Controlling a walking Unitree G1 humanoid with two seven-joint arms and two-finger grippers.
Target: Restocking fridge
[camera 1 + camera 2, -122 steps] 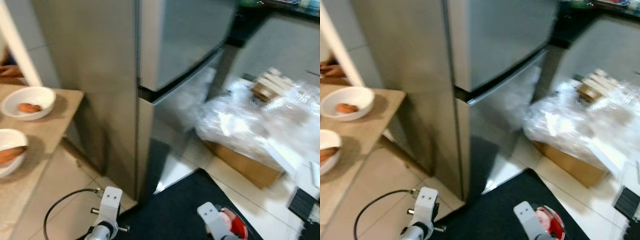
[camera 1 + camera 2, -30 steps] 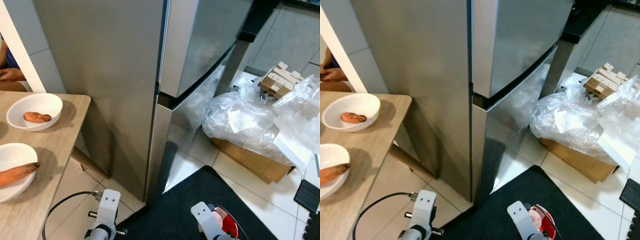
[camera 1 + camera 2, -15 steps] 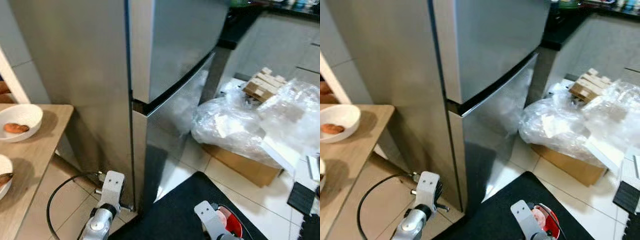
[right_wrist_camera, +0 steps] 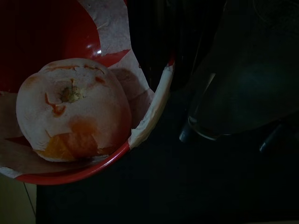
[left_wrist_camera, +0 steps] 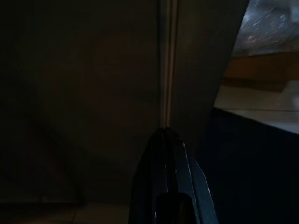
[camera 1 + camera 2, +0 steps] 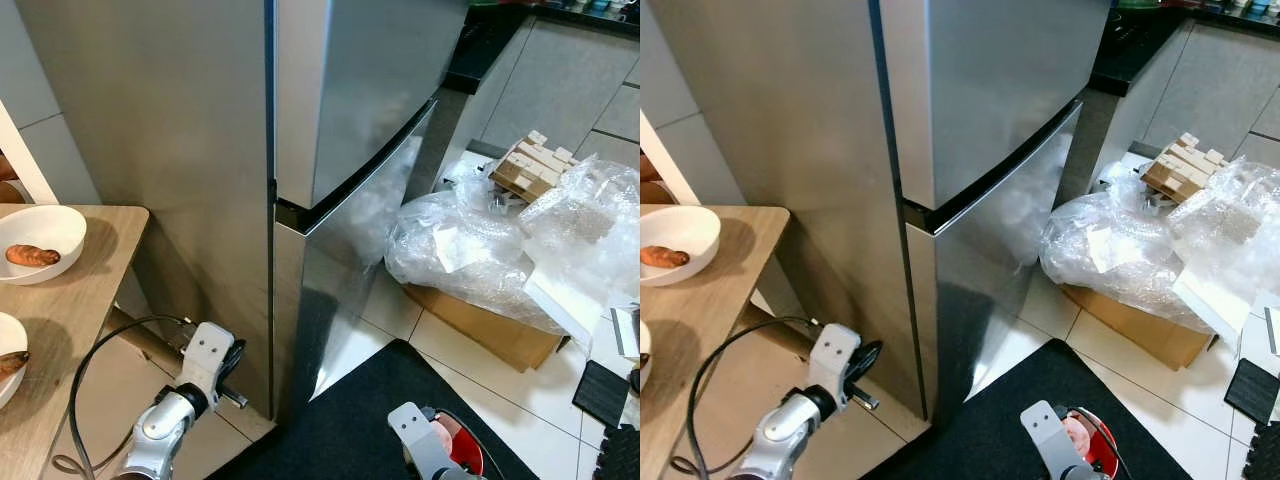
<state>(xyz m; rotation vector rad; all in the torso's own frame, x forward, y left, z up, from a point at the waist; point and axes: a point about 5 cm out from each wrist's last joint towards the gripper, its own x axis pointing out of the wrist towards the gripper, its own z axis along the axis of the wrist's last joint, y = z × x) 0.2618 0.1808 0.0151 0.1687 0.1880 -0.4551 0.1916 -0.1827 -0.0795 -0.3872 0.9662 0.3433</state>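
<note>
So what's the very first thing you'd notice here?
The tall silver fridge in the middle, both doors shut. The left gripper reaches toward its bottom corner, and the right gripper holds a red bowl with an orange fruit inside. A heap of crinkly plastic wrap sits on the right.

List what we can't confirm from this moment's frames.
- Inside of the fridge: both doors are shut, head views.
- Nearest bowl: cut off by the frame's edge, so its contents barely show.
- Right claw's grip on the red bowl: too dark, right wrist view.
- Under the plastic wrap: hidden by the wrap.
</note>
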